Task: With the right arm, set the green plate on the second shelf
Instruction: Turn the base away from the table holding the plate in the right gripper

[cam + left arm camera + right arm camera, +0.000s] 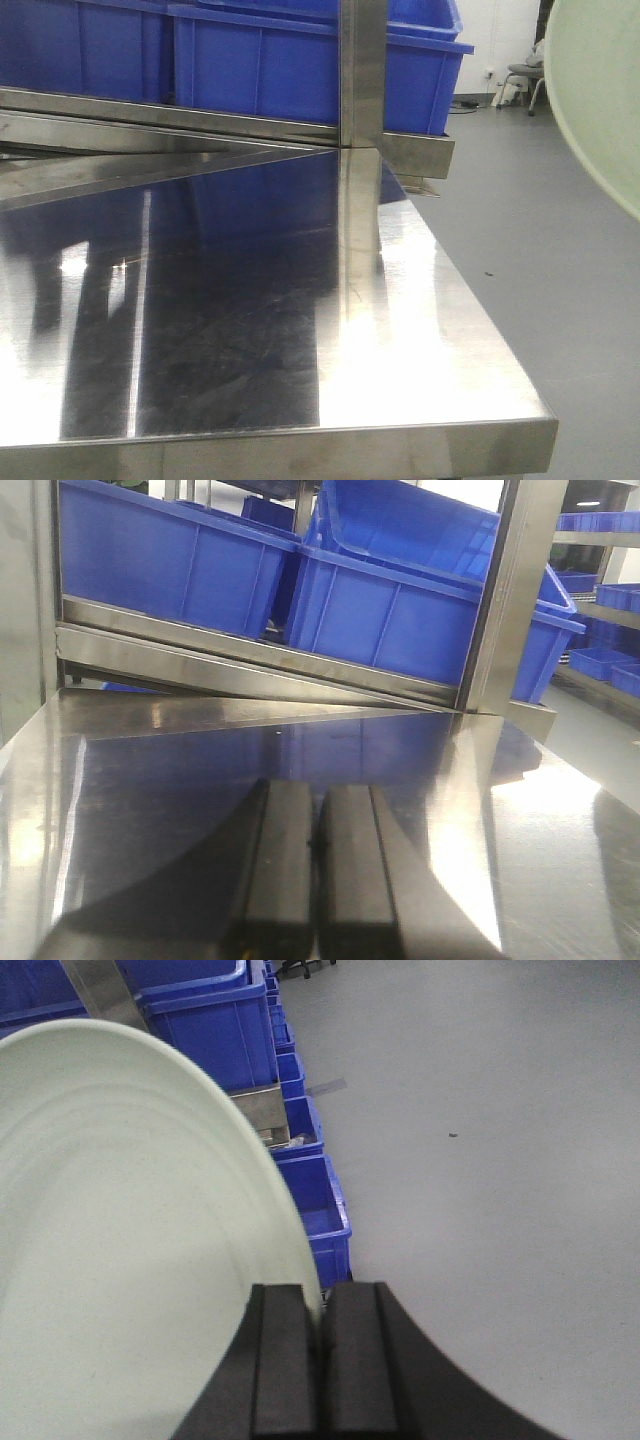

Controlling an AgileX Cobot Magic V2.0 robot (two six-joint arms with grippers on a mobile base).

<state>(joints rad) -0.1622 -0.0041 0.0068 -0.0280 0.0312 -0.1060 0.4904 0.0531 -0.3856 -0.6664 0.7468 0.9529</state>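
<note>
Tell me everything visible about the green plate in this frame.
The green plate is round, shallow, pale sage green and plain, matte like plastic, with faint concentric rings and a low rim. It hangs in the air, tilted, its rim pinched between the shut fingers of the right hand; nothing else touches it. The front view shows only a curved part at the upper right, beyond the edge of the steel surface, over grey floor.

Green plate (600, 100) cropped at upper right, beside steel tabletop (250, 300). Blue bins (270, 70) sit on shelf (150, 118) behind.
</note>
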